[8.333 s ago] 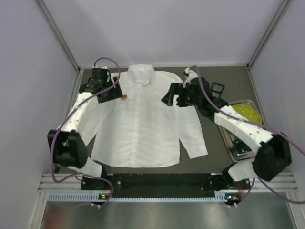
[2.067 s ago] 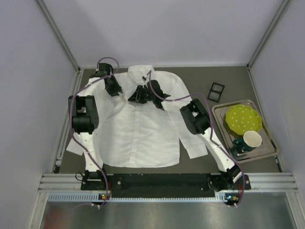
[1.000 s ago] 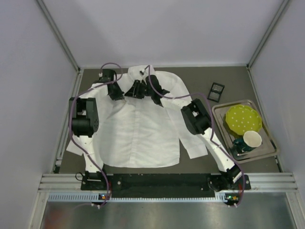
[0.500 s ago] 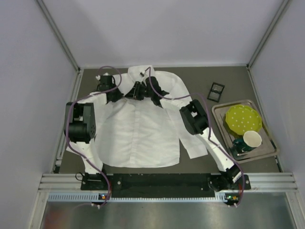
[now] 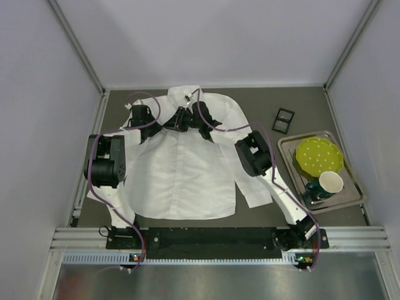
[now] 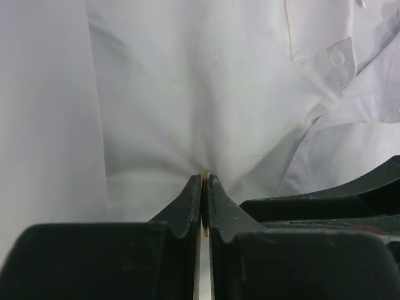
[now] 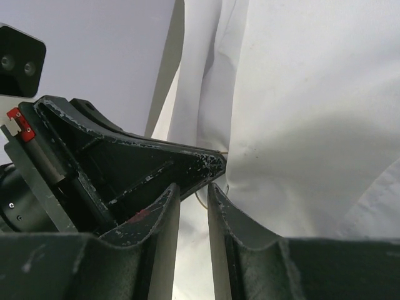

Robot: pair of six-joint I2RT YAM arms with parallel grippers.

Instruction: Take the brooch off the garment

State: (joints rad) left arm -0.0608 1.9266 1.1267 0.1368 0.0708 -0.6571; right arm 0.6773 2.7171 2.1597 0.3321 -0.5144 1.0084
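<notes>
Top view, near edge first: a white collared shirt (image 5: 181, 178) lies flat, front up, on the dark surface (image 5: 300, 100). It fills the ctr of the frame, collar at the far end. Right of it sits a metal tray (image 5: 355, 190) w/ a yellow-green dotted dish (image 5: 319, 155) and a cup (image 5: 330, 182), white inside.

Farther up, both arms reach over the shirt & meet at upper ctr-left, just below the collar. The left fingers (image 6: 199, 190) are pressed together — clamped on the brooch (image 6: 204, 177). Only a thin orange-gold sliver of it shows btwn the tips in the left wrist view, and the cloth puckers into folds right at the tips.

The right fingers (image 5: 170, 125) sit just beside, tips close to the left pair's. In the right wrist view they stand a narrow gap apart w/ white cloth behind the gap — nothing seen clamped btwn them.

Farthest back, upper right of the frame, a small black square box (image 5: 284, 119) lies on the surface, apart from tray & shirt.
</notes>
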